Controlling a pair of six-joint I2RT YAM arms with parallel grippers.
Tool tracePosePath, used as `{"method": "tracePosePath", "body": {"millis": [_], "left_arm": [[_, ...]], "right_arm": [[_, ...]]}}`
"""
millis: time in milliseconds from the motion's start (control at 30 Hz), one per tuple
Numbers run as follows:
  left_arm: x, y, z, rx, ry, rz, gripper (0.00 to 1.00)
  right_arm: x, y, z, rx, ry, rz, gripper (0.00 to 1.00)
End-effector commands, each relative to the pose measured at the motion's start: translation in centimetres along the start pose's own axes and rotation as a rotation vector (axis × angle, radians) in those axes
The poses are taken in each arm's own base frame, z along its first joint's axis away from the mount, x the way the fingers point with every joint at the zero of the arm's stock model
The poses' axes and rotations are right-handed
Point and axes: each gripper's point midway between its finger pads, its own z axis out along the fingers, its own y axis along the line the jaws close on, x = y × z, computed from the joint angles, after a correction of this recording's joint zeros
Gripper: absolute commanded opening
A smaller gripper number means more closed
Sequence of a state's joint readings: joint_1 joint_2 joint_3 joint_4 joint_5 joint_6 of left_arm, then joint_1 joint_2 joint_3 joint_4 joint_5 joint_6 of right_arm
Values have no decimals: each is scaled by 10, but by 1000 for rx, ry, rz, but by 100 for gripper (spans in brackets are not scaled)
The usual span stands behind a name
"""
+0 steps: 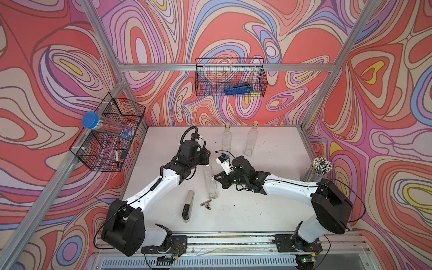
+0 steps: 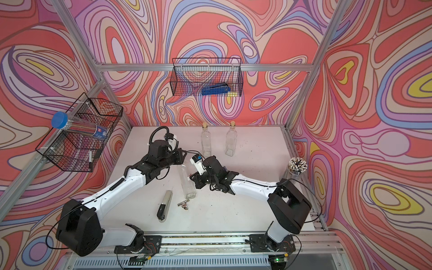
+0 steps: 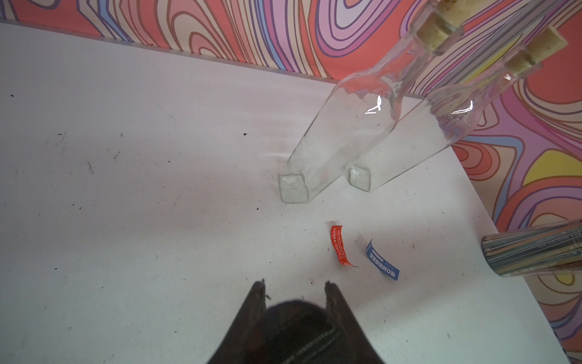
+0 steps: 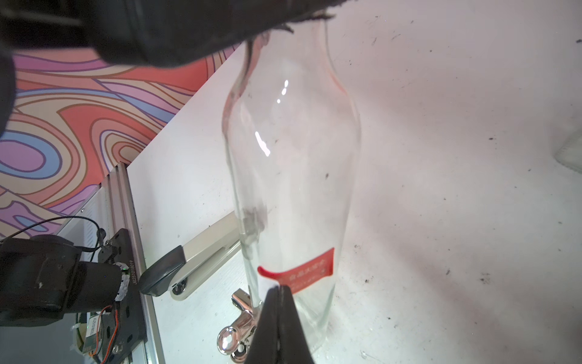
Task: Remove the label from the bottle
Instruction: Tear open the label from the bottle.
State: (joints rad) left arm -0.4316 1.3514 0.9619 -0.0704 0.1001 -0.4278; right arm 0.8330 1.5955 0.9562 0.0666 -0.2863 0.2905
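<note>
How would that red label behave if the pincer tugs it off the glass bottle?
Probably floppy: the red label is thin, and one corner curls away from the bottle. Likely very light; a loose strip on the table lies curled. It may cling to the right pincer, being sticky-backed, though that is a guess.

Both top views overhead, wrist views close

A robotics lab test cell: aluminium frame (image 1: 163, 67), swirl-printed backdrop walls (image 1: 233, 30), wire baskets (image 1: 201, 77) hung up, two robot arms (image 1: 159, 187) bolted to a rail (image 1: 233, 240) at a white tabletop (image 1: 268, 205).
</note>
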Motion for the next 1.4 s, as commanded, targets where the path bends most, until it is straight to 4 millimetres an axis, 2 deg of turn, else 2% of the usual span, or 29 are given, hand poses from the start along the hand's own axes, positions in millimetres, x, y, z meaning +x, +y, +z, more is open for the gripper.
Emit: {"method": "tracePosePath", "body": {"millis": [0, 400, 1367], "left_arm": [[3, 3, -4, -14, -7, 58, 0], [5, 2, -3, -15, -6, 72, 0], [7, 2, -1, -16, 3, 84, 0]], "right_arm": [[-1, -4, -8, 39, -20, -7, 0], [-6, -6, -12, 61, -37, -17, 0], [-2, -20, -22, 151, -44, -23, 0]]}}
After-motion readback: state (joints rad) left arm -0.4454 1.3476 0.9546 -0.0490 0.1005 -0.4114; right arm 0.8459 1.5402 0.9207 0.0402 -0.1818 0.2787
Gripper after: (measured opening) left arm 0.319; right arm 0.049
